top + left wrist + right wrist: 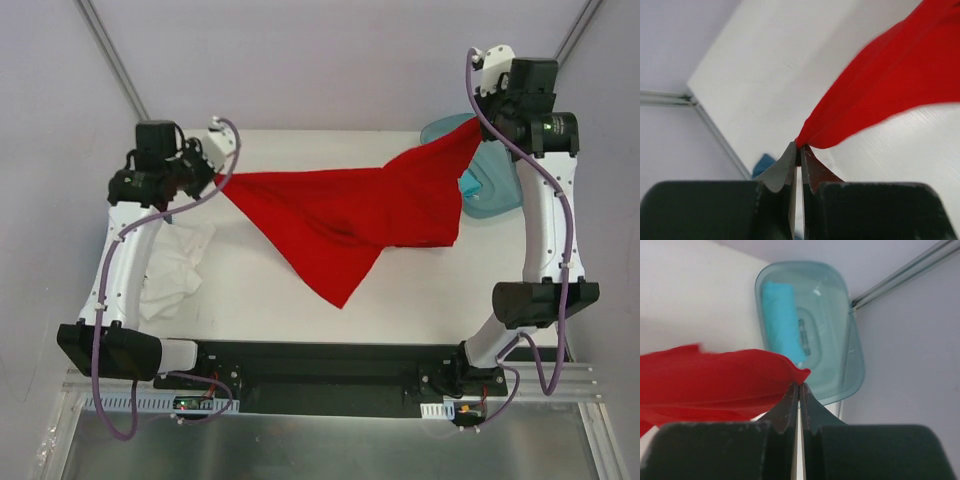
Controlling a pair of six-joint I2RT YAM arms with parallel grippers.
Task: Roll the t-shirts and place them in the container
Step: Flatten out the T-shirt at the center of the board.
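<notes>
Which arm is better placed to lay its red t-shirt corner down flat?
Left, probably: left gripper pinches the red t-shirt over table; right gripper holds its corner above the teal tub.

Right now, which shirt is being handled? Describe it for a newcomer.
Over the white table, look across the middle. The red t-shirt hangs stretched there, pinched by the left gripper and the right gripper. Unlike the crumpled white shirt lying at left, it is bright red and held at both ends.
</notes>
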